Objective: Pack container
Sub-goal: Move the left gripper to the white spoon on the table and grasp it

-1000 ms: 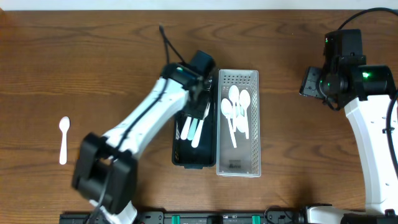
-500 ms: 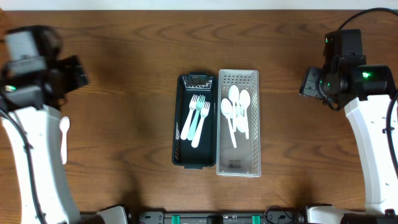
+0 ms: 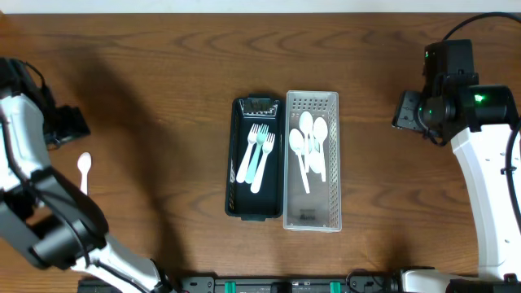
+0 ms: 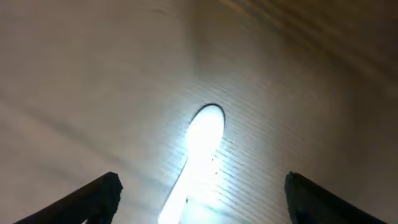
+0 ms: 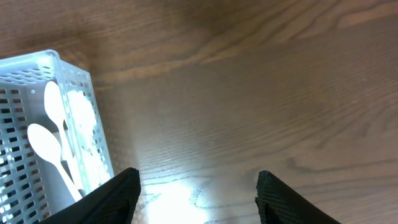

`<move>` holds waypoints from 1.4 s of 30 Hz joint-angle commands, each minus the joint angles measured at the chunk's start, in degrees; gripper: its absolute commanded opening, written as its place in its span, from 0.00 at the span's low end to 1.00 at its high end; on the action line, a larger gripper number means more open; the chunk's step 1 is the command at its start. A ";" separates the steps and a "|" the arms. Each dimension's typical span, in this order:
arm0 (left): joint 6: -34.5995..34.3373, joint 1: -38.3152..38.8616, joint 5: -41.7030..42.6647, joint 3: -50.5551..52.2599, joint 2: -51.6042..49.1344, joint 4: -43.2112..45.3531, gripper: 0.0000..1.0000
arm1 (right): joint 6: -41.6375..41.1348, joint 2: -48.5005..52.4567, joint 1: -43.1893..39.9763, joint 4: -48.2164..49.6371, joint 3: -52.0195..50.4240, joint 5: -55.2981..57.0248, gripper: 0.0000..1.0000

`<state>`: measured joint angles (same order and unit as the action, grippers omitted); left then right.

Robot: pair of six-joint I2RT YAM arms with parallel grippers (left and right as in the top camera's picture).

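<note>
Since half a second ago, the left arm point(image 3: 24, 155) has swung down and slightly outward along the table's left edge, and the left gripper point(image 3: 69, 122) now sits just above the loose spoon point(image 3: 83, 172) instead of up near the far corner. From overhead, that white spoon lies alone on the wooden table point(image 3: 163, 81), well apart from the two containers at the centre. The dark tray point(image 3: 236, 195) holds three forks point(image 3: 256, 159), and the white basket point(image 3: 334, 195) touching its right side holds several spoons point(image 3: 309, 146). The right gripper point(image 3: 404, 108) hangs over bare wood on the right, well apart from the basket.

At the left wrist, the loose spoon's bowl glares bright on the wood, lying between the two dark fingertips point(image 4: 93, 199), which stand wide apart and touch nothing.

At the right wrist, the fingers point(image 5: 118, 196) are likewise spread over bare table and hold nothing. A corner of the basket, with spoons inside, shows at the left edge.
</note>
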<state>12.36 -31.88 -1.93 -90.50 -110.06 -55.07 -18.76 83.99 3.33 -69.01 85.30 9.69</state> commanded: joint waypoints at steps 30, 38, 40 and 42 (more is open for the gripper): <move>9.88 -3.85 3.08 1.95 -14.38 3.17 0.89 | 0.37 0.02 -0.44 -1.05 -0.31 0.42 0.63; 9.90 -3.93 6.03 2.78 -14.38 3.82 0.79 | 0.39 0.02 -0.44 -1.05 -0.31 0.42 0.64; 9.88 -3.96 6.03 3.13 -14.38 4.02 0.79 | 0.39 0.02 -0.44 -1.07 -0.31 0.42 0.64; 9.88 -4.02 6.03 3.32 -14.38 4.22 0.79 | 0.39 0.02 -0.44 -1.09 -0.31 0.42 0.64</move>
<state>21.50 -35.59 3.09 -88.62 -123.68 -51.13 -18.79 83.99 3.33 -69.91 85.30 9.69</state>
